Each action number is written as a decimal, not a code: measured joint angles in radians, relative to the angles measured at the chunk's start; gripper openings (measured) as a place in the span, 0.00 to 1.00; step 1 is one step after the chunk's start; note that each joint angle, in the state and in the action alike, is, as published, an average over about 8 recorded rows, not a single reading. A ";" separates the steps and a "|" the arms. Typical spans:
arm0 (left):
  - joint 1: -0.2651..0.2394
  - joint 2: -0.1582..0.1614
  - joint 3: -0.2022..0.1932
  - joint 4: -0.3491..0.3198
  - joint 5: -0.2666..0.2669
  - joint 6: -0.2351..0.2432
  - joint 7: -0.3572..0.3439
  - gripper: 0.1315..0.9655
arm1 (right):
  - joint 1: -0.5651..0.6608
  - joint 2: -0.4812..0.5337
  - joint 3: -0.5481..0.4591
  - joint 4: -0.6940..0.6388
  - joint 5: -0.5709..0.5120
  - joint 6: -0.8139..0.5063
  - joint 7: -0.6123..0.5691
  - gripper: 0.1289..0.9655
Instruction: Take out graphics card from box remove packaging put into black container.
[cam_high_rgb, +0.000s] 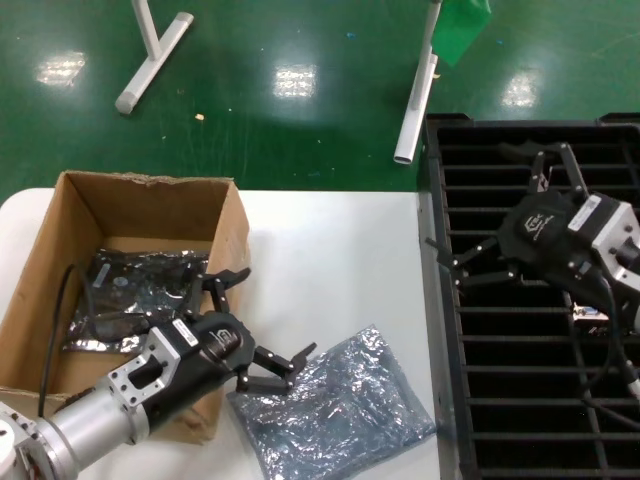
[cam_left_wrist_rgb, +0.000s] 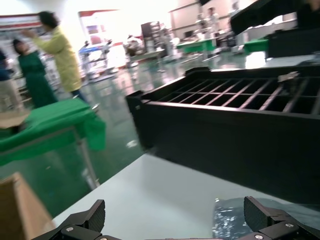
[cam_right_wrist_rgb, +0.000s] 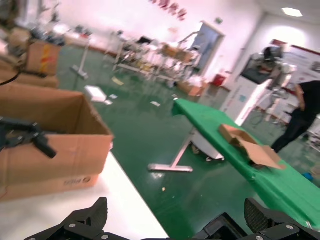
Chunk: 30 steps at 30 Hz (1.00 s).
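The brown box (cam_high_rgb: 232, 225) stands at the table's left and holds a silver bag (cam_high_rgb: 135, 295). Another silver bag (cam_high_rgb: 335, 410) lies flat on the table in front, and its corner shows in the left wrist view (cam_left_wrist_rgb: 235, 220). My left gripper (cam_high_rgb: 272, 312) is open and empty, beside the box's right wall and just above that bag's far left edge. My right gripper (cam_high_rgb: 480, 205) is open and empty above the black container (cam_high_rgb: 450, 330). A small piece with a pale part (cam_high_rgb: 590, 316) sits in a slot under the right wrist; I cannot tell whether it is the graphics card.
The white table (cam_high_rgb: 330, 260) runs between the box and the container. White stand legs (cam_high_rgb: 410, 110) rest on the green floor behind. The container's wall (cam_left_wrist_rgb: 225, 135) rises ahead of the left gripper (cam_left_wrist_rgb: 174, 212). The right wrist view shows the box (cam_right_wrist_rgb: 50, 145).
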 joint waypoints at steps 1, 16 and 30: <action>0.010 0.002 -0.003 -0.015 0.005 -0.021 -0.015 1.00 | -0.012 -0.007 0.005 -0.002 0.012 0.017 -0.007 1.00; 0.153 0.037 -0.053 -0.238 0.076 -0.335 -0.231 1.00 | -0.182 -0.106 0.079 -0.034 0.190 0.274 -0.105 1.00; 0.288 0.069 -0.099 -0.447 0.143 -0.629 -0.434 1.00 | -0.342 -0.199 0.149 -0.063 0.356 0.513 -0.197 1.00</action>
